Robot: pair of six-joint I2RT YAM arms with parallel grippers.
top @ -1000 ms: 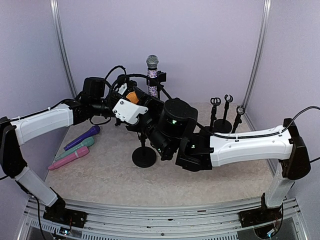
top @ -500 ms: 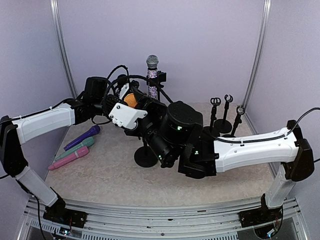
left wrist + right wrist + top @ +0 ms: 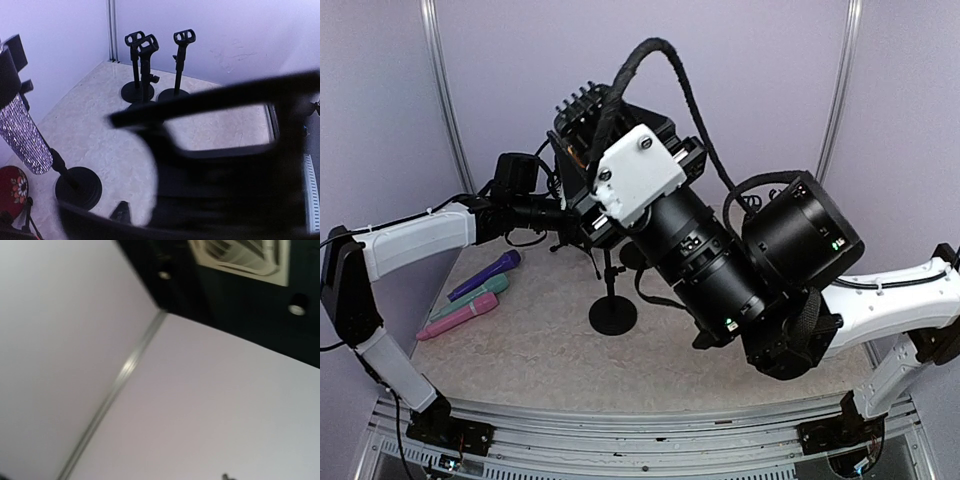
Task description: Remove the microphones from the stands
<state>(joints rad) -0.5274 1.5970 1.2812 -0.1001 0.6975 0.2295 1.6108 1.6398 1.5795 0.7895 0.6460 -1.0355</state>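
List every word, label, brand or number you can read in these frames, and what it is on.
None can be read.
The white housing on the right arm is blank.
The three microphones lying on the table, the glittered microphone and the empty stands show no lettering.
The right wrist view is too blurred to tell.

Microphone (image 3: 25,137) head seemingly off-frame left.
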